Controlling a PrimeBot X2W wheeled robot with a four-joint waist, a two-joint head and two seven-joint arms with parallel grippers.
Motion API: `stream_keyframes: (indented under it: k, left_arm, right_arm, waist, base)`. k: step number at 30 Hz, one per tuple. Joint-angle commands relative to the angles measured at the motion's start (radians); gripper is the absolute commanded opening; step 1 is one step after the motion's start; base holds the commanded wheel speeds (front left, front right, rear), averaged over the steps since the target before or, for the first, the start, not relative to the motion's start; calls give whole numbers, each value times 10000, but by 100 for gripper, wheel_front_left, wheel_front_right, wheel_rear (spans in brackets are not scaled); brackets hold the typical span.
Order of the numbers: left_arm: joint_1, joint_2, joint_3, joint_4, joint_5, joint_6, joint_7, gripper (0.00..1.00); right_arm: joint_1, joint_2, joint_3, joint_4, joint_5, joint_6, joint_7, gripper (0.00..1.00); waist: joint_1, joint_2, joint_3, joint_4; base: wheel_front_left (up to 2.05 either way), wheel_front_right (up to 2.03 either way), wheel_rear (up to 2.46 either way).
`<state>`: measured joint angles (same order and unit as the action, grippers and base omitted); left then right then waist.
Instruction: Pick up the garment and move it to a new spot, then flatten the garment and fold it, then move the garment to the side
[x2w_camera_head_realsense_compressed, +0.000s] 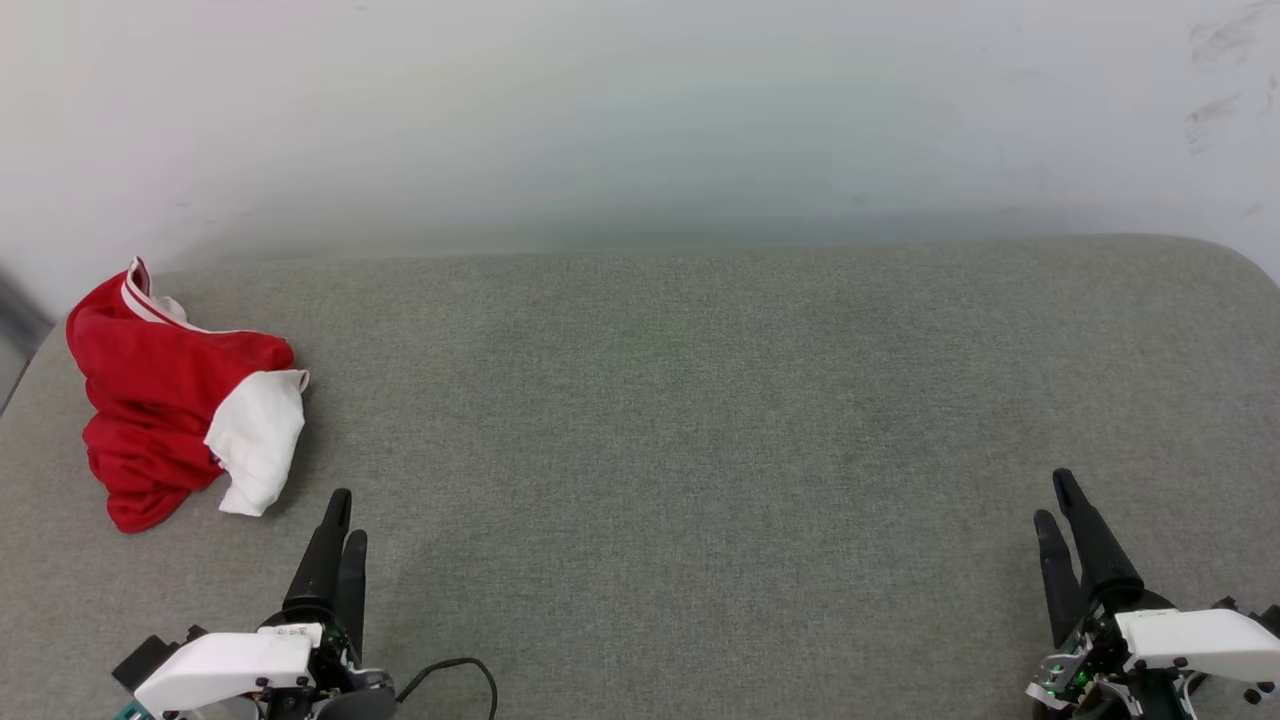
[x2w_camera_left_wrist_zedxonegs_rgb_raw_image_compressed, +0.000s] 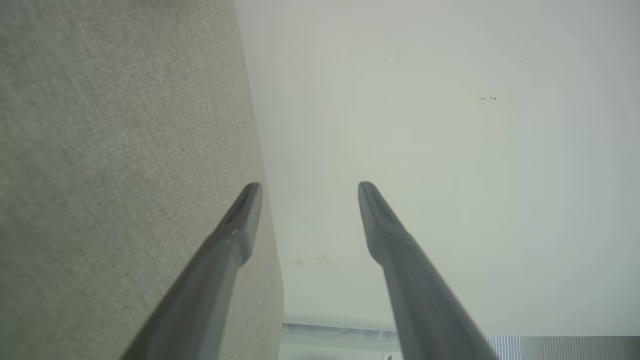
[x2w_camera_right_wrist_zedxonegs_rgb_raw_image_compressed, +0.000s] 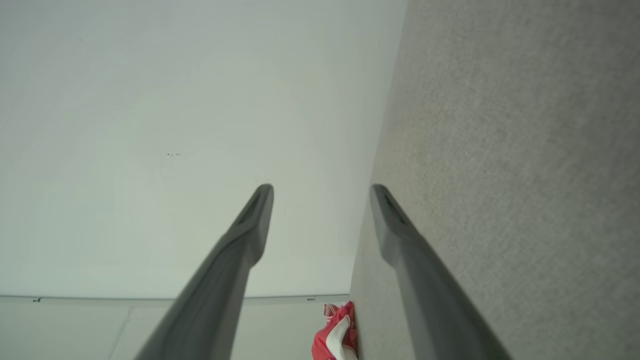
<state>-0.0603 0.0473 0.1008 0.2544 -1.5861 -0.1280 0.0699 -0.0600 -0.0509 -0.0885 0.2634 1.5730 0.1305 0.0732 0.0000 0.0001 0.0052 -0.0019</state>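
Both hands sit at the near edge of the grey cloth-covered counter (x2w_camera_head_realsense_compressed: 700, 420), the left hand (x2w_camera_head_realsense_compressed: 349, 515) at the near left and the right hand (x2w_camera_head_realsense_compressed: 1050, 496) at the near right, fingers pointing toward the far wall (x2w_camera_head_realsense_compressed: 640, 120). Each wrist view shows two fingers standing well apart with nothing between them, so both hands are wide and empty.

The step in hand appears to be the first pick-up. To do it well, the robot should probably come down on a raised fold of the red body of the shirt (x2w_camera_head_realsense_compressed: 160, 400) rather than on the loose white sleeve (x2w_camera_head_realsense_compressed: 258, 435), so the heap lifts as one mass. It should close only once cloth sits between both fingers. Too shallow a pinch could let the fabric slip out.

The shirt lies crumpled at the far left of the counter, with the sleeve draped on the heap's near right side. It is ahead of the left hand and a little to its left, near but not touching. The right hand is well apart from it, across the counter, so the left hand looks the likelier one to reach.
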Motion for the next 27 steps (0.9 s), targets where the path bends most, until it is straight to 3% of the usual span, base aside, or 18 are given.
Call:
stream_keyframes:
  k: [1, 16, 27]
  left_arm:
    - [-12, 20, -8, -297, 173, -10, -148, 100]
    - [224, 24, 578, -659, 1752, -14, -760, 100]
    - [94, 29, 1829, -1015, 3343, -18, -1179, 100]
  right_arm:
    - [-51, -4, 48, -236, -244, 2, -151, 100]
    - [-29, -3, -172, -582, -2601, 2, -769, 100]
    - [-70, -2, -87, -1283, -5817, 2, -1198, 100]
  waist:
    - [0, -1, 4, -4]
    - [0, -1, 22, -7]
    - [0, -1, 54, -16]
  base:
    - [0, 0, 0]
    - [0, 0, 0]
    - [0, 0, 0]
